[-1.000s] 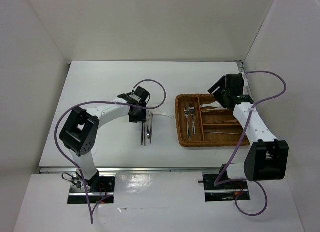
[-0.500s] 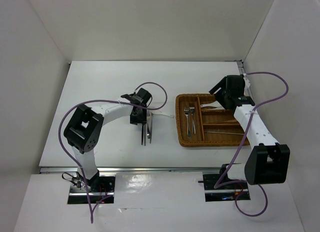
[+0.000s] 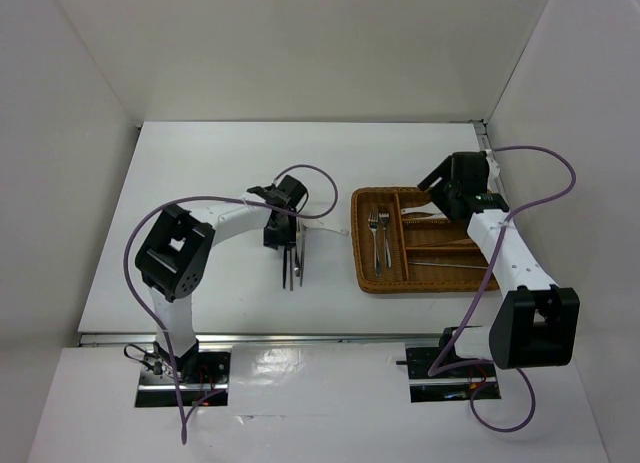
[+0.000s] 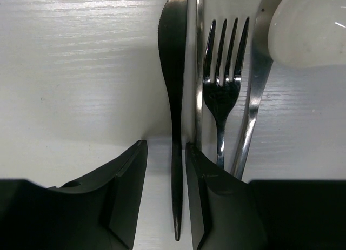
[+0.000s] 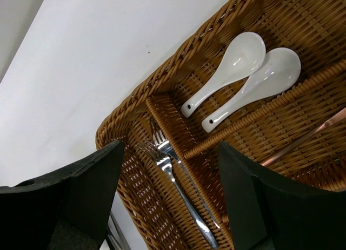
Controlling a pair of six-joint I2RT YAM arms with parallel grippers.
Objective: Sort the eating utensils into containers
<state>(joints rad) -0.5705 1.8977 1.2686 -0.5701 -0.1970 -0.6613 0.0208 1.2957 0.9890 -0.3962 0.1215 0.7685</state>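
Utensils [image 3: 293, 258] lie in a loose bunch, side by side, near the middle of the surface and left of the tray [image 3: 358, 245], which sits toward the right edge. Left end effector [image 4: 165, 169] is down over the bunch, released, with its jaws either side of the knife [image 4: 174, 99] handle. There is a gap on the left side and the right finger is nearly touching.

To do the pick well:
- Shift a touch so the handle is centred.
- Clench on the knife only. A slim metal handle lies right against it and the fork [image 4: 221, 93] is just beside, so either is likely to get pinched too.
- Lift straight up.
- Drop it in a section away from the forks [image 3: 378, 233] and white spoons [image 5: 243, 72].

Right end effector [image 5: 170, 153] hangs released and empty over the tray's far edge. The left arm likely needs it out of the way.
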